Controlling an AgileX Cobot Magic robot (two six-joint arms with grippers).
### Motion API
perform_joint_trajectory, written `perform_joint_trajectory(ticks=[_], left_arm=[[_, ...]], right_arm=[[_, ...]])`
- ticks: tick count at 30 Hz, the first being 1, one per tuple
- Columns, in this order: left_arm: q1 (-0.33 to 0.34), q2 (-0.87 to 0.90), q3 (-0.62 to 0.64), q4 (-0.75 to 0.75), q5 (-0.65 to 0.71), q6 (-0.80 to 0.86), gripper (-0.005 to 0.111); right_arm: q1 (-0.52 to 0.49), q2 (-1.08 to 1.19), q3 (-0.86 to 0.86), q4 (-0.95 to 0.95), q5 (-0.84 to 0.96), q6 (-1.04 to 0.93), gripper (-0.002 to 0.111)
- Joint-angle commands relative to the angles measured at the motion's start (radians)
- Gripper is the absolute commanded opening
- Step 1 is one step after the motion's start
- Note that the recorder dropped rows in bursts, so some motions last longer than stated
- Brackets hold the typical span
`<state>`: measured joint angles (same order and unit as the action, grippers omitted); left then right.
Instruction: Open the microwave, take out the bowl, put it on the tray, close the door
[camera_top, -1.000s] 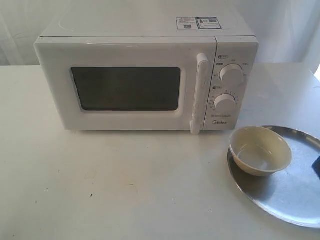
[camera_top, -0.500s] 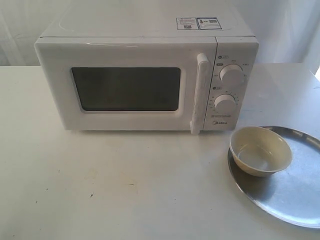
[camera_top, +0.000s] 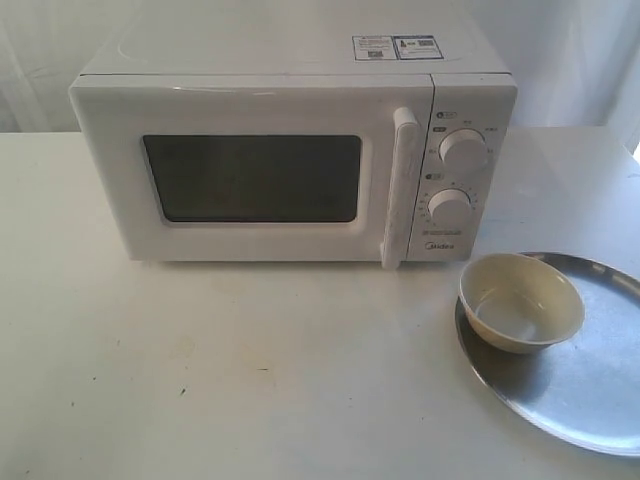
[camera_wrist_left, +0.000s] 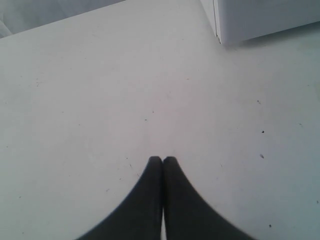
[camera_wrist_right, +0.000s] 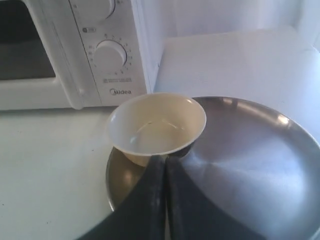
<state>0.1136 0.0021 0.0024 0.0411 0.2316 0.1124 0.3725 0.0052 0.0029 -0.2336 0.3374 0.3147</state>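
Observation:
The white microwave (camera_top: 290, 150) stands at the back of the table with its door (camera_top: 250, 175) shut and the bar handle (camera_top: 397, 187) upright. The cream bowl (camera_top: 520, 301) sits upright on the left part of the silver tray (camera_top: 590, 390), to the right in front of the oven. In the right wrist view my right gripper (camera_wrist_right: 164, 159) is shut and empty, above the tray (camera_wrist_right: 250, 155) just short of the bowl (camera_wrist_right: 156, 125). My left gripper (camera_wrist_left: 162, 159) is shut with nothing in it, over bare table near a corner of the microwave (camera_wrist_left: 260, 17). Neither gripper shows in the exterior view.
The white tabletop (camera_top: 220, 370) stretches in front of the microwave and to its left. The tray's right part runs past the frame edge. A white curtain (camera_top: 570, 60) hangs behind the table.
A dark piece of the right arm at the right edge over the tray one second ago has left the exterior view. Microwave, bowl and tray have not moved.

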Motion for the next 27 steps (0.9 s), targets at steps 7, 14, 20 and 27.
perform_joint_trajectory(ticks=[7, 14, 20, 27], left_arm=[[-0.006, -0.002, -0.002, -0.007, 0.001, -0.003, 0.000], [-0.006, -0.002, -0.002, -0.007, 0.001, -0.003, 0.000], [-0.006, -0.002, -0.002, -0.007, 0.001, -0.003, 0.000], [-0.006, -0.002, -0.002, -0.007, 0.001, -0.003, 0.000]], right_arm=[[0.006, -0.005, -0.003, -0.012, 0.014, -0.187, 0.000], [0.006, -0.005, -0.003, -0.010, 0.014, -0.262, 0.000], [0.006, -0.005, -0.003, -0.008, 0.014, -0.315, 0.000], [0.006, -0.005, -0.003, -0.008, 0.014, -0.357, 0.000]])
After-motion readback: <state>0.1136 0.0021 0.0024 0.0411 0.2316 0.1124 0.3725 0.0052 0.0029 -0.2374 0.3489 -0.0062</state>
